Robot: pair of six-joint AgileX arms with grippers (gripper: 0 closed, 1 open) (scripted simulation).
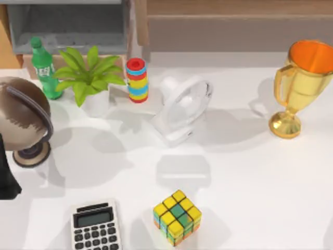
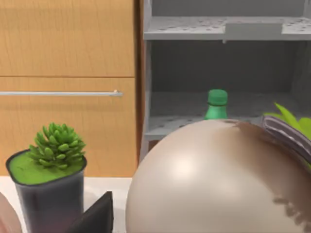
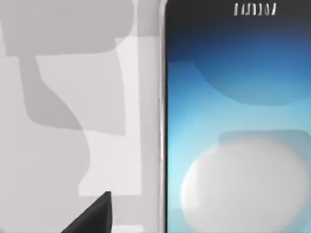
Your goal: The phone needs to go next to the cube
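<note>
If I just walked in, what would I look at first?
Probably the shiny gold trophy with its orange inside, at the table's far right. Next, the colourful cube near the front middle, beside the calculator. The right wrist camera looks closely at the phone and its blue glowing screen.

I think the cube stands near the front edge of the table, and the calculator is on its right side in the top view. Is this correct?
Not quite. The top view shows the cube near the table's front edge, but the calculator lies on its left side, not its right, with a gap of bare table between them.
</note>
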